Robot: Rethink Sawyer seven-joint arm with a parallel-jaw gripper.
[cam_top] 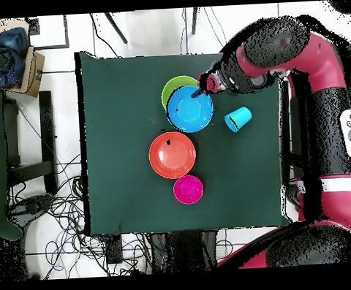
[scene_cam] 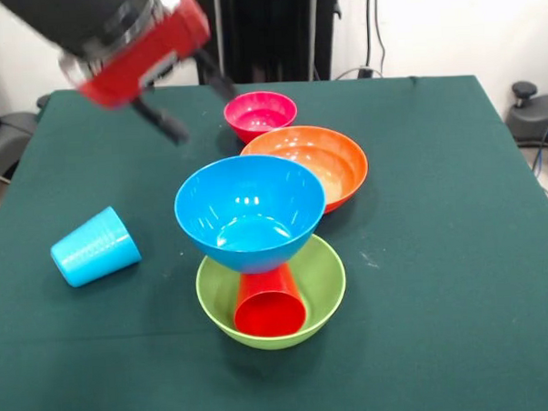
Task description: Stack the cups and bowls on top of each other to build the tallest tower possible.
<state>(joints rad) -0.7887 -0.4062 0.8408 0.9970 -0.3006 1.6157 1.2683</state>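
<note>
A lime green bowl (scene_cam: 327, 278) stands near the table's front. A red cup (scene_cam: 269, 308) lies on its side in it, mouth towards the camera. A blue bowl (scene_cam: 250, 211) rests upright on the red cup and the green bowl's far rim. An orange bowl (scene_cam: 313, 160) and a small pink-red bowl (scene_cam: 260, 112) stand behind. A light blue cup (scene_cam: 94, 247) lies on its side at the left. My gripper (scene_cam: 189, 104) hangs open and empty above the table, up and left of the blue bowl. No yellow cups or purple bowl show.
In the overhead view the green bowl (cam_top: 172, 87), blue bowl (cam_top: 189, 110), orange bowl (cam_top: 172, 155), pink-red bowl (cam_top: 188, 189) and light blue cup (cam_top: 238, 119) sit on the green cloth (cam_top: 112, 139). The gripper (cam_top: 203, 87) shows by the blue bowl's edge. Cables and a box lie on the floor.
</note>
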